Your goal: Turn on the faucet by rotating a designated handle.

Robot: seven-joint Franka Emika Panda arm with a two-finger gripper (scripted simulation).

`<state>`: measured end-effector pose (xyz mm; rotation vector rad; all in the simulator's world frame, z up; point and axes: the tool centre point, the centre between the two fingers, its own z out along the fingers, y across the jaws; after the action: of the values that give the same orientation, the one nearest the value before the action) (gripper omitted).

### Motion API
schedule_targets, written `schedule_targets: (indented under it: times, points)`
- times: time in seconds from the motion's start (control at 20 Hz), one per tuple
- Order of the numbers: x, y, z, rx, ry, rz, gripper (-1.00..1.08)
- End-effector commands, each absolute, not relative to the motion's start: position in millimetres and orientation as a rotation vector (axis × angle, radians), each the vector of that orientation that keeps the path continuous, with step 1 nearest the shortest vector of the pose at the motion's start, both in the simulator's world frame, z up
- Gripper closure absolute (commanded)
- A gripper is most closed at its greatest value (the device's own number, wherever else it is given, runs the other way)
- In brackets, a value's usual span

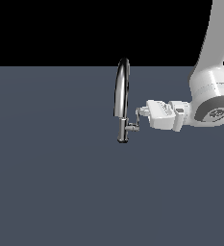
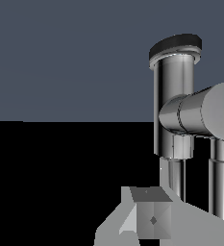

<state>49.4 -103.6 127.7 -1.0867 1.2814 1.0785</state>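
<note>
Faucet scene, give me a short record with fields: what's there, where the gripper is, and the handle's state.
faucet: chrome, tall arched spout, standing upright on a flat grey surface
handle: small chrome lever on a short stub off the faucet's base, on the exterior view's right
gripper: reaches in horizontally from the exterior view's right, fingertips at the handle
contact: fingertips look against the handle; a firm grip cannot be confirmed
jaw state: cannot tell
wrist view: close-up of the faucet's base and stub
</note>
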Motion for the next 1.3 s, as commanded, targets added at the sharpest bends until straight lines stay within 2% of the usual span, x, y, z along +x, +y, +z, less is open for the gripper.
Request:
schedule_targets:
  times: [0.0, 0.8, 0.85, 1.25]
  points:
    - [45.4, -102.9, 128.9, -1.087, 1.281, 1.078, 1.08]
    - [5.4, -95.7, 139.2, -1.086, 1.281, 1.078, 1.08]
    - [11.2, -92.7, 135.3, -1.088, 1.283, 1.076, 1.08]
    - [-18.7, -89.8, 123.0, -1.087, 1.281, 1.077, 1.08]
